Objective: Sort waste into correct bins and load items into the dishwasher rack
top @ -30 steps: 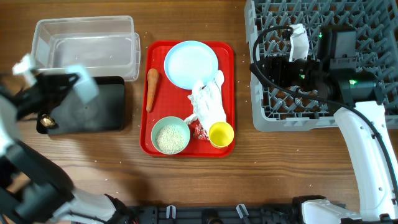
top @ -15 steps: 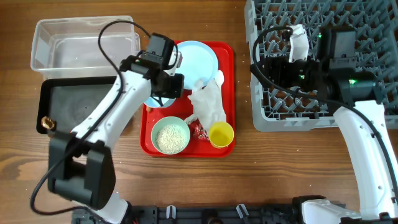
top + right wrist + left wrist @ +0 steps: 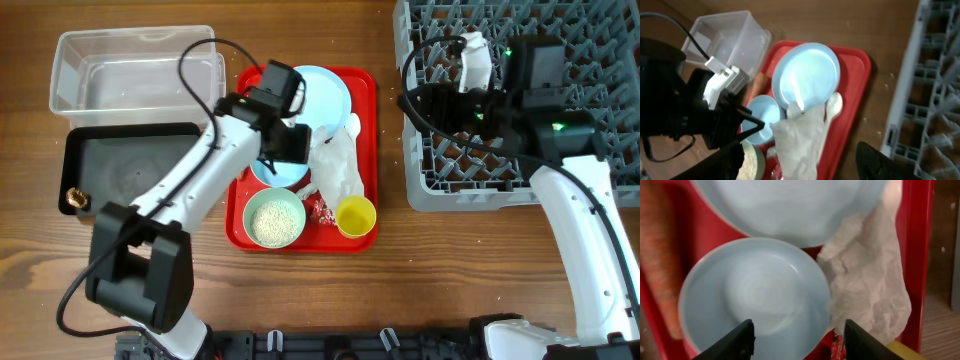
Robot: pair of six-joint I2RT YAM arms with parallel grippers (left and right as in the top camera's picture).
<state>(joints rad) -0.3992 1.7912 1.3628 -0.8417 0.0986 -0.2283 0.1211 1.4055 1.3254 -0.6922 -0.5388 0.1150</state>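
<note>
My left gripper (image 3: 798,342) stands open over the red tray, low above an empty pale-blue bowl (image 3: 755,300). One finger is over the bowl, the other past its rim by the red wrapper (image 3: 838,347). The pale-blue plate (image 3: 318,92) lies behind it, with the crumpled tissue (image 3: 336,165) and white spoon (image 3: 833,105) to its right. The carrot (image 3: 660,255) lies left of the bowl. A bowl of rice (image 3: 275,221) and the yellow cup (image 3: 355,214) sit at the tray's front. My right gripper (image 3: 418,105) hangs open and empty at the left edge of the dishwasher rack (image 3: 560,150).
The clear tub (image 3: 135,68) stands at the back left, and the black tray (image 3: 130,170) lies in front of it. A small brown lump (image 3: 73,199) sits at the black tray's left end. The red tray (image 3: 365,150) lies between the bins and the rack.
My left arm swung from over the black tray back to the red tray with the empty bowl. Its jaws have opened and the bowl now rests on the tray. The right arm barely shifted.
</note>
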